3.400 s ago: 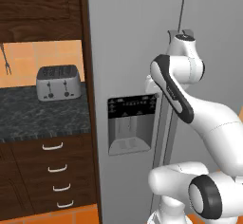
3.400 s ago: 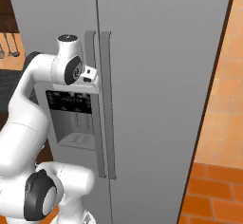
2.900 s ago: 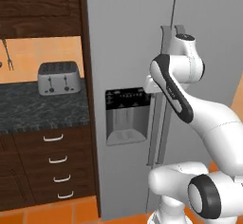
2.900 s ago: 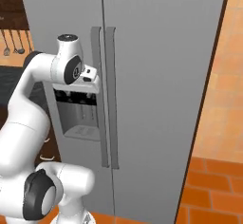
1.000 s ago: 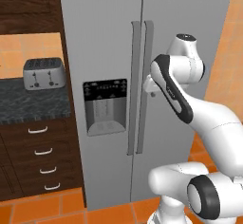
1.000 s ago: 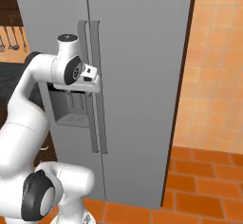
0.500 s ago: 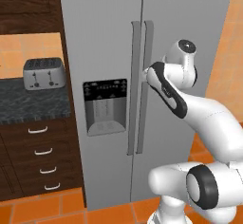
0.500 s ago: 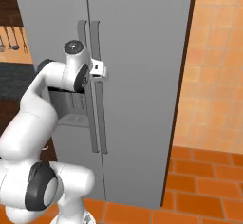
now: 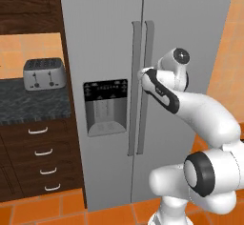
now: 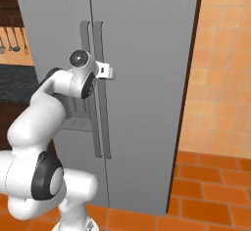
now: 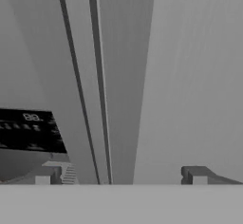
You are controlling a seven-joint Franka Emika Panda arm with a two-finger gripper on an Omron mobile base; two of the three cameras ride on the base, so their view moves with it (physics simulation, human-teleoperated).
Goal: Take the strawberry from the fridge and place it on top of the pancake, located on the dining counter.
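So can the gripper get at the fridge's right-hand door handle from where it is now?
Probably yes. The gripper is open and faces the fridge close up, with nothing between it and the right door handle; both doors are shut.

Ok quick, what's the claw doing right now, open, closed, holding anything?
Claw: open and empty, pointed at the fridge near its door handles.

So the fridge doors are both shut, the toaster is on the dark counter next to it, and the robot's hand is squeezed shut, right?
Almost. The hand isn't squeezed shut: the hand view shows its two fingertips standing wide apart, open, facing the fridge handles. The rest is right: both doors are shut, and the toaster sits on the dark counter beside it.
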